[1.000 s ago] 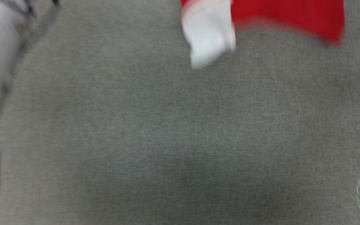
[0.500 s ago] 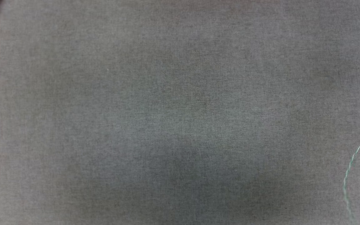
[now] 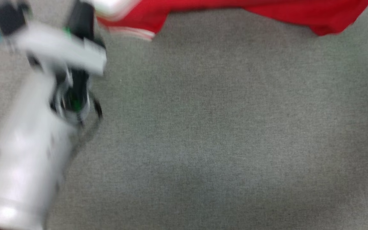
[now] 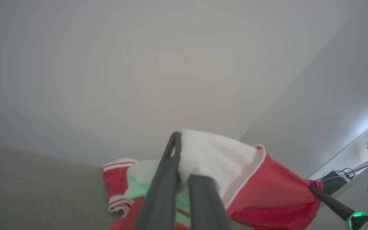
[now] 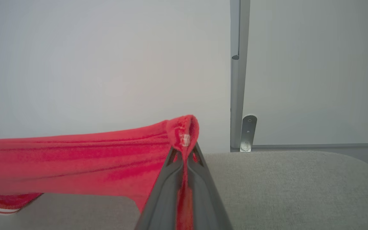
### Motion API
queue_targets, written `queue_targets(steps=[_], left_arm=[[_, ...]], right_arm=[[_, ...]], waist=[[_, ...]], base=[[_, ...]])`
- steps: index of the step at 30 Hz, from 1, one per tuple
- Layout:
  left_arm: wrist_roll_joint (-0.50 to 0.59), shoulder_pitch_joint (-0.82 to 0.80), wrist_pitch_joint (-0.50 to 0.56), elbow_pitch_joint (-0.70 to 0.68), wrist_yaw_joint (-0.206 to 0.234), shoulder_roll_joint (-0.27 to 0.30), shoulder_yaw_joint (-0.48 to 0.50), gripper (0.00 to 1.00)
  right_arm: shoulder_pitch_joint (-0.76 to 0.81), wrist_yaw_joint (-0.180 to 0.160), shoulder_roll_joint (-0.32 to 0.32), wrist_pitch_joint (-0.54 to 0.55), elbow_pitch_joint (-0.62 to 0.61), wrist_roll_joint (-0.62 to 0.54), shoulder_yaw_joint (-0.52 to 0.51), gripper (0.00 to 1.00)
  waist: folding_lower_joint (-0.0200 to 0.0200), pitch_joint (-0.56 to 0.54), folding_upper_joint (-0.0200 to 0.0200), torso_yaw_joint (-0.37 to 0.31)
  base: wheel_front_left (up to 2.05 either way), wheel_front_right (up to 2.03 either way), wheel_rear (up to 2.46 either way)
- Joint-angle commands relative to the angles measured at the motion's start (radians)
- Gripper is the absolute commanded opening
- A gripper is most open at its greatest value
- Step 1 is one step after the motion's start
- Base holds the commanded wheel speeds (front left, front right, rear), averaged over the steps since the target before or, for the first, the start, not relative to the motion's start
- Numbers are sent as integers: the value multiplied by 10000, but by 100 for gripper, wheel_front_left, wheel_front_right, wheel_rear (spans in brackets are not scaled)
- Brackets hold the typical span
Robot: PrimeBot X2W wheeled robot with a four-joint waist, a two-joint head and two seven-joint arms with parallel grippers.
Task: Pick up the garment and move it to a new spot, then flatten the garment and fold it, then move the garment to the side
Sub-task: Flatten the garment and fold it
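The red garment (image 3: 267, 9) hangs blurred along the top edge of the head view, a striped band (image 3: 133, 32) drooping below it. My left gripper (image 3: 83, 12) reaches up to its white sleeve end (image 3: 110, 4). In the left wrist view my left gripper (image 4: 180, 156) is shut on that white sleeve end (image 4: 216, 156), and the red cloth (image 4: 267, 195) runs right to a dark finger (image 4: 329, 199) of the other arm. In the right wrist view my right gripper (image 5: 185, 153) is shut on a bunched red edge, and the garment (image 5: 75, 159) stretches taut to the left above the surface.
A grey fabric surface (image 3: 219, 127) spreads under the garment. My pale left forearm (image 3: 27, 153) crosses the lower left of the head view. A metal post (image 5: 236, 80) stands against the wall behind the surface's rounded edge (image 5: 347, 159). Cables and equipment (image 4: 337, 177) sit far right.
The head camera has moved. Half a second ago it showed bare grey surface; now the garment's lower edge lines the top and my left arm is in view.
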Motion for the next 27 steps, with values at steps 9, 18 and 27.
queue_targets(steps=[9,18,27], left_arm=[[32,5446,-9,-3268,-19,-69,1080,0],[409,8978,20,-6455,660,878,990,0],[794,10641,86,-8616,1589,1326,842,0]], right_arm=[[3591,-33,-1379,401,-2422,1086,339,0],[6389,-37,-2731,526,-4089,1033,-288,0],[8443,-51,-3044,781,-5527,682,-1689,0]], waist=[[0,-1248,0,-198],[0,-1583,0,-115],[0,-1406,0,-59]], base=[[0,0,0],[0,0,0],[0,0,0]])
